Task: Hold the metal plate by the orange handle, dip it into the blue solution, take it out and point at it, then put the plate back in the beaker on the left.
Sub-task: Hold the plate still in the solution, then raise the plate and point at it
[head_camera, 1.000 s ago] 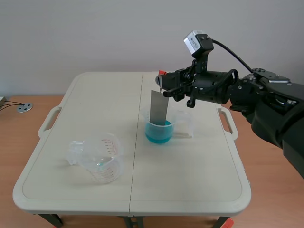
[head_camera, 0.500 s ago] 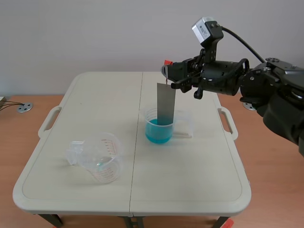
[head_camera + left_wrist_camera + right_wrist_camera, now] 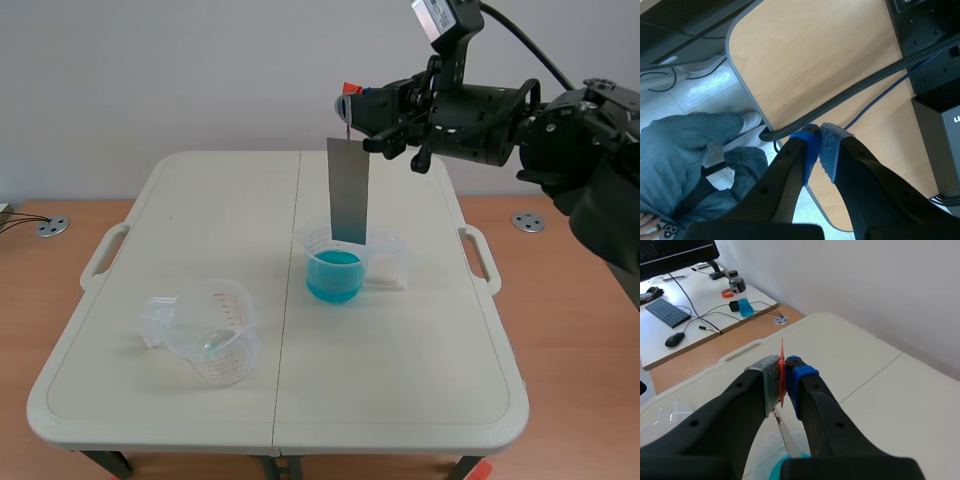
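My right gripper [image 3: 347, 104] is shut on the orange handle [image 3: 782, 371] of the metal plate [image 3: 348, 190]. The grey plate hangs upright, its lower edge just inside the rim of the beaker of blue solution [image 3: 334, 266] at the table's middle. In the right wrist view the handle is pinched between the pads, and the plate [image 3: 787, 441] drops away below toward the blue liquid [image 3: 781, 470]. An empty clear beaker [image 3: 208, 331] stands at the front left. My left gripper [image 3: 819, 147] is shut on nothing, away from the table over a wooden desk.
The folding table [image 3: 410, 400] has handles at both sides. A wooden desk with cable grommets lies beneath it. The left wrist view shows a thick black cable [image 3: 860, 88], a black box, and a seated person's jeans-clad legs [image 3: 685, 150] on the floor side.
My right gripper has risen with the plate, lifting it from deep in the blue solution until only its lower edge stays at the beaker's rim.
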